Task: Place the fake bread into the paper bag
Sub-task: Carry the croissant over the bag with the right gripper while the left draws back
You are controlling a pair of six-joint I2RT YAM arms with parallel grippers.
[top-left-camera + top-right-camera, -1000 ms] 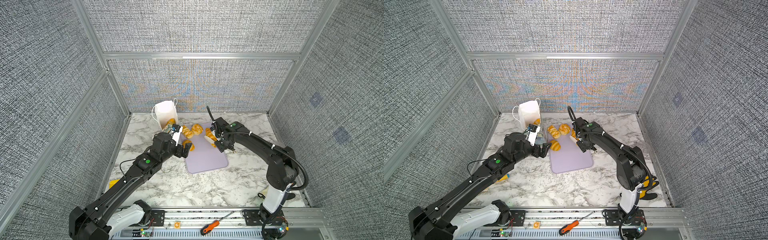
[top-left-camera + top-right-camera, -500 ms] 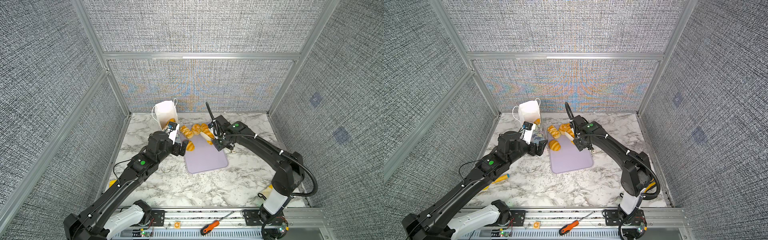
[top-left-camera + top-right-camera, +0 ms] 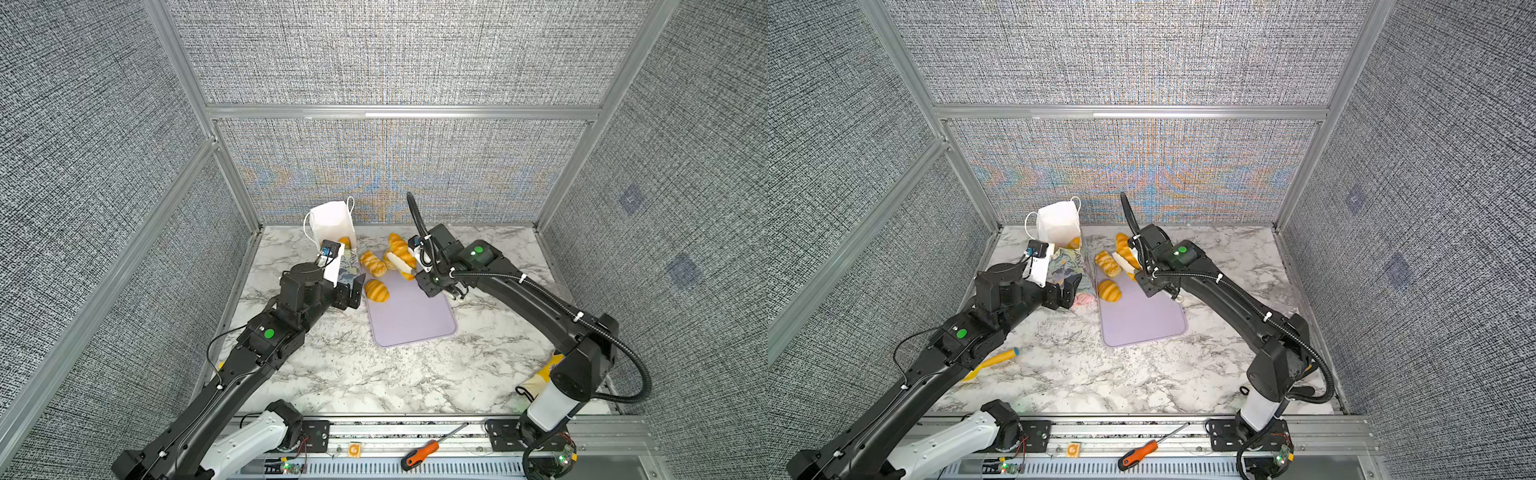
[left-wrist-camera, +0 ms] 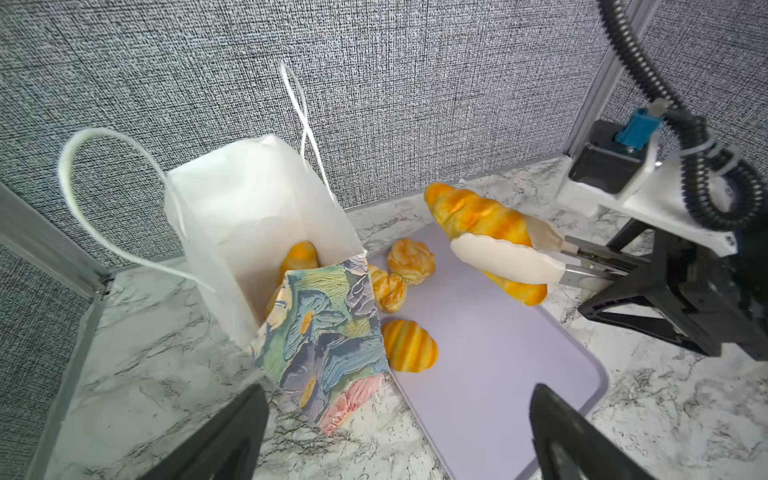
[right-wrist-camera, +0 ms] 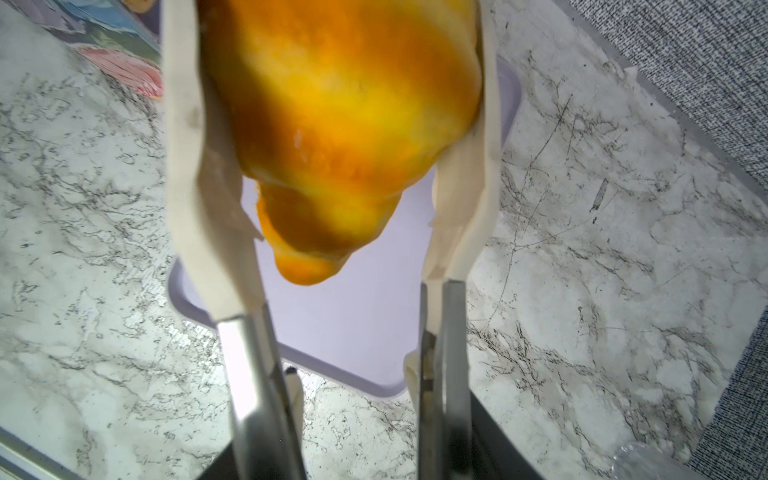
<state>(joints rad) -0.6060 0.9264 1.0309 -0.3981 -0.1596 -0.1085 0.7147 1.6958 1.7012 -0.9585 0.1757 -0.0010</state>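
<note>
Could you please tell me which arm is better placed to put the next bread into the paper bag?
Right. The right pincer grips a long bread roll, lifted above the lilac tray near the paper bag's open mouth. The left pincer stands open and empty beside the bag.

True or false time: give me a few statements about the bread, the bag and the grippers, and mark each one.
1. The right gripper holds a long bread above the lilac tray. True.
2. The left gripper grips the paper bag. False: it is open near the bag, holding nothing.
3. The bag is empty. False: a pastry sits inside.
4. A striped roll lies on the tray. True.
</note>
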